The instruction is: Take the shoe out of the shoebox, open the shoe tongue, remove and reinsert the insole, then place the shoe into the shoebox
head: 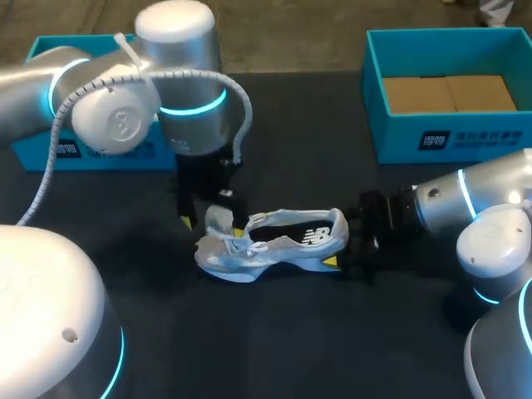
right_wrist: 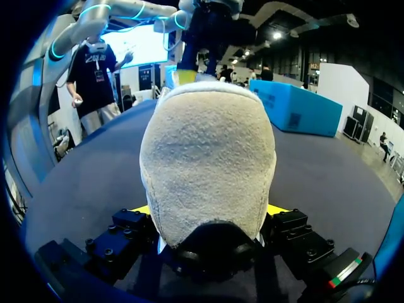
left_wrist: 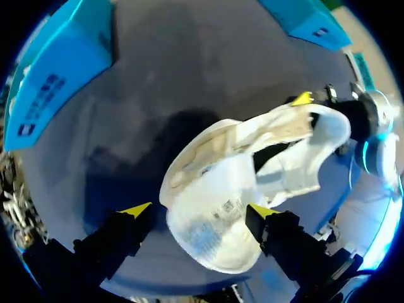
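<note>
A white-and-grey shoe (head: 274, 245) lies on the dark table, toe toward my left arm. My right gripper (head: 342, 243) has its fingers on either side of the heel (right_wrist: 208, 158), shut on it; the yellow tips just show beside the heel in the right wrist view. My left gripper (left_wrist: 199, 211) hangs over the shoe's front with its fingers wide open. The tongue and toe (left_wrist: 214, 221) lie between them and look ungripped. The shoe's opening (left_wrist: 271, 154) gapes toward the heel. A teal shoebox (head: 449, 91) stands at the back right.
A second teal box (head: 50, 145) sits at the back left, partly hidden by my left arm. Bare dark tabletop (head: 316, 332) stretches in front of the shoe and between the two boxes.
</note>
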`<state>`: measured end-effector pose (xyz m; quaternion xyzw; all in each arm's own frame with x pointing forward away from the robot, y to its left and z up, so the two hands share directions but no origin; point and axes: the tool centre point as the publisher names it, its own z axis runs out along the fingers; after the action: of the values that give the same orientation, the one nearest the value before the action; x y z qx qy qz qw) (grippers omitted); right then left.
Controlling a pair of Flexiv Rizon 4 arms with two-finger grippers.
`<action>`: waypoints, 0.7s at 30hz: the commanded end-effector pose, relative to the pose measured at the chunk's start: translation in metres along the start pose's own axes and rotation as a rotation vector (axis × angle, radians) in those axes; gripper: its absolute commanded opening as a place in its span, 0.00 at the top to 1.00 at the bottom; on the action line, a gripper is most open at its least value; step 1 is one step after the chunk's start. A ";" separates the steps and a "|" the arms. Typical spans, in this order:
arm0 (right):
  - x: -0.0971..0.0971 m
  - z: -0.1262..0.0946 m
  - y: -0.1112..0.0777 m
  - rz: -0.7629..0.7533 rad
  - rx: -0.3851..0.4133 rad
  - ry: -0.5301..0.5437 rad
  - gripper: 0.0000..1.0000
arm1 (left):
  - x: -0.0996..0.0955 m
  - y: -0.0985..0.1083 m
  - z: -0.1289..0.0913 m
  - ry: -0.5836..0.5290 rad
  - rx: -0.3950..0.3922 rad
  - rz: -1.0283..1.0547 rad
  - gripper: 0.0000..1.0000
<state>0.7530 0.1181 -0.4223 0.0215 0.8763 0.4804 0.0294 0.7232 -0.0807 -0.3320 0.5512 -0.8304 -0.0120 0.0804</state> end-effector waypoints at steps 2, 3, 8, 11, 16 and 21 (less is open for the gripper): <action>-0.001 0.002 0.001 0.000 0.002 -0.001 1.00 | -0.003 -0.003 -0.031 0.042 0.058 0.154 0.00; -0.001 0.002 0.001 0.000 0.002 -0.001 1.00 | -0.001 -0.007 -0.036 0.054 0.060 0.207 0.00; -0.001 0.002 0.001 0.000 0.002 -0.001 1.00 | 0.015 -0.018 -0.062 0.041 0.060 0.498 0.00; -0.001 0.002 0.001 0.000 0.002 -0.001 1.00 | 0.025 -0.025 -0.075 0.023 0.069 0.619 0.88; -0.001 0.002 0.001 0.000 0.002 -0.001 1.00 | 0.047 -0.032 -0.087 -0.006 0.017 0.861 1.00; -0.001 0.002 0.001 0.000 0.002 -0.001 1.00 | 0.067 -0.037 -0.095 0.043 -0.042 1.112 1.00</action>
<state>0.7530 0.1181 -0.4223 0.0215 0.8763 0.4804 0.0294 0.7394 -0.1362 -0.2370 0.2322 -0.9680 0.0634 0.0716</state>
